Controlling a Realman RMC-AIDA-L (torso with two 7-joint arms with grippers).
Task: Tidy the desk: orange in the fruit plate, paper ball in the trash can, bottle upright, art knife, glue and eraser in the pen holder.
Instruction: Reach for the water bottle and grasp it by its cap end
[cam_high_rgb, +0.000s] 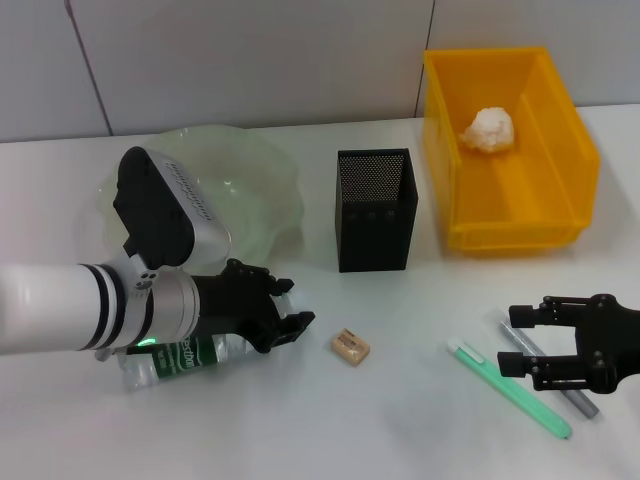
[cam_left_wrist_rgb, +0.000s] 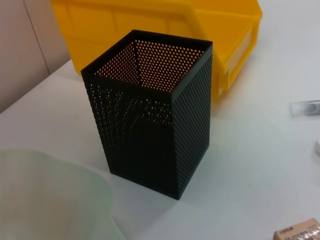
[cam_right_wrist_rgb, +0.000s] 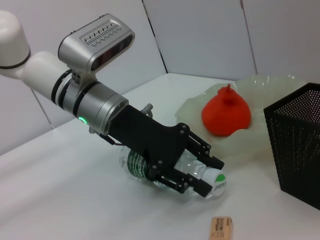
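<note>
**Left gripper closing around the lying bottle**

The left gripper (cam_high_rgb: 283, 318) reaches low over the white table (cam_high_rgb: 400, 430), its 2 black fingers (cam_right_wrist_rgb: 197, 187) set on either side of the small clear plastic water bottle with a green label (cam_right_wrist_rgb: 150, 170). The bottle lies on its side, its white cap (cam_right_wrist_rgb: 216, 182) pointing toward the small tan rectangular eraser (cam_high_rgb: 350, 346), which lies apart from it on the table. The jaws are closing on the bottle near its neck.

The red-orange round orange with a raised stem nub (cam_right_wrist_rgb: 226, 111) sits in the pale green translucent glass fruit plate with a wavy rim (cam_high_rgb: 265, 175), behind the left arm. The black square metal-mesh pen holder (cam_high_rgb: 375, 208) stands upright between the plate and the bright yellow rectangular plastic trash can (cam_high_rgb: 560, 190). The crumpled white paper ball (cam_high_rgb: 489, 129) lies inside the can.

The right gripper (cam_high_rgb: 520, 345) hovers at the right side of the table with its jaws apart, just beside a mint-green pen-like tool (cam_high_rgb: 510, 390) and a grey pen-like tool (cam_high_rgb: 550, 375), which lie side by side on the table.
</note>
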